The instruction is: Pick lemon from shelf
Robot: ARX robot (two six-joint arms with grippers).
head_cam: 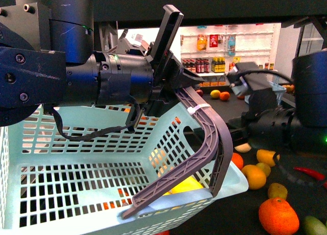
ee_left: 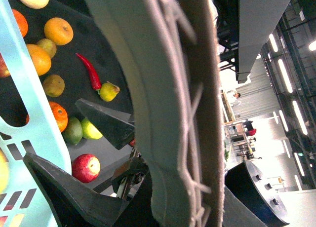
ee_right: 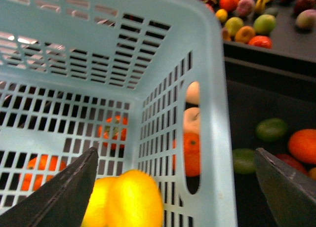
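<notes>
The lemon [ee_right: 123, 202], bright yellow and blurred, lies inside the pale blue basket [ee_right: 212, 89]; in the front view the lemon [head_cam: 186, 185] shows low in the basket behind the handle. My right gripper [ee_right: 175, 187] hangs open over the basket's corner, its dark fingers [ee_right: 64, 192] wide apart, holding nothing. The lemon is below the left finger and not gripped. My left gripper [head_cam: 173, 87] is open under the grey basket handle [head_cam: 209, 138], which fills the left wrist view as a broad handle [ee_left: 168, 113]. The black shelf [ee_right: 266, 74] lies just beyond the basket.
Loose oranges [head_cam: 278, 214], a red chilli [head_cam: 309, 172], green fruit [ee_right: 270, 129] and a red apple [ee_left: 86, 168] lie on the shelf trays beside the basket. More fruit [head_cam: 219, 94] sits on the further tray. White wall shelves of bottles [head_cam: 225, 51] stand behind.
</notes>
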